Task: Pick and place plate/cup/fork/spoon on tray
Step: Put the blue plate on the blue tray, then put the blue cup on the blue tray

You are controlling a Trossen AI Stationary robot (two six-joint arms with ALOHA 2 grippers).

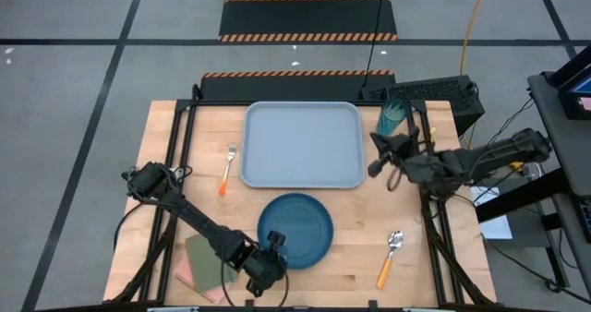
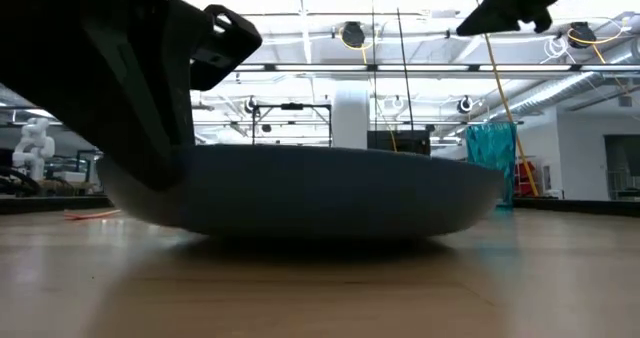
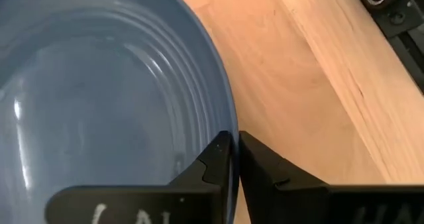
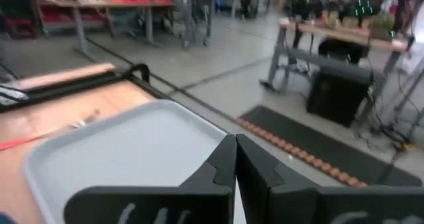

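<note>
Plate (image 1: 300, 227) rim sat pinched between the 2 fingers of the left gripper (image 1: 273, 249), which clamped it at the edge nearest the table's front, on the side toward the left arm. From the left wrist, the dark fingers (image 3: 215, 159) were nearly together with the thin blue rim between them. In the low view the plate's underside (image 2: 320, 193) looked slightly tilted, though whether it was clear of the wood cannot be told. A green notebook (image 1: 205, 261) lay just beside the left arm near the front edge.

Beyond the plate, the tray (image 1: 303, 144) lay flat at the table's middle rear. The fork (image 1: 226, 169) lay just left of the tray, the spoon (image 1: 391, 257) well to the plate's right.

The right gripper (image 1: 377, 155) hovered beside the tray's right edge, its fingers (image 4: 222, 164) closed on nothing. The cup (image 1: 393, 118) stood upright near it, toward the rear.
</note>
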